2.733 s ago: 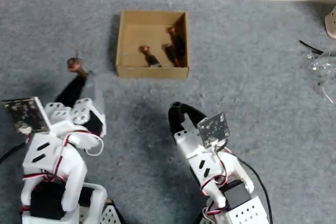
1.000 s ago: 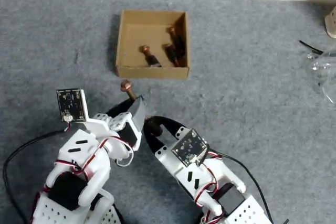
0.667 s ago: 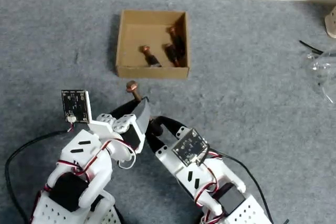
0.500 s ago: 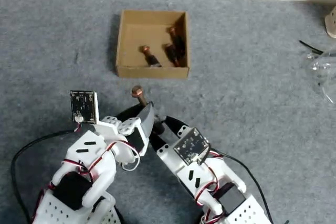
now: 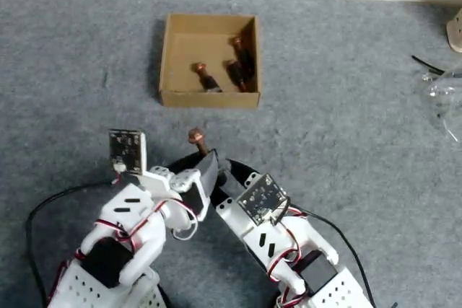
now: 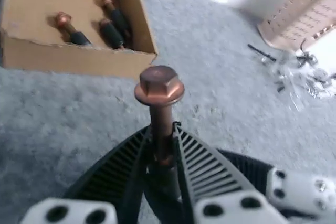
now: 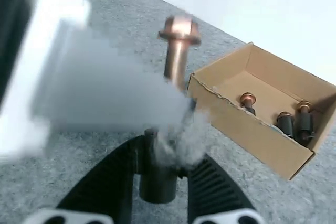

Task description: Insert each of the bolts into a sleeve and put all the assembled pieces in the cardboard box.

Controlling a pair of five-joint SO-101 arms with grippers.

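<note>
Just short of the cardboard box [image 5: 209, 97], left jaws clamped on the bolt [image 6: 159, 85] have swung in from far left, meeting right jaws gripping the sleeve [image 7: 156, 184]. Shank looks lined up; insertion next. Three assembled pieces [image 5: 208, 80] already boxed.

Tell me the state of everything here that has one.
Left gripper: shut on the bolt.
Bolt: held by its shank, head sticking out.
Right gripper: shut on the sleeve.
Sleeve: gripped; joined to the bolt or not, cannot tell.
Cardboard box: open, three assembled pieces inside.
</note>
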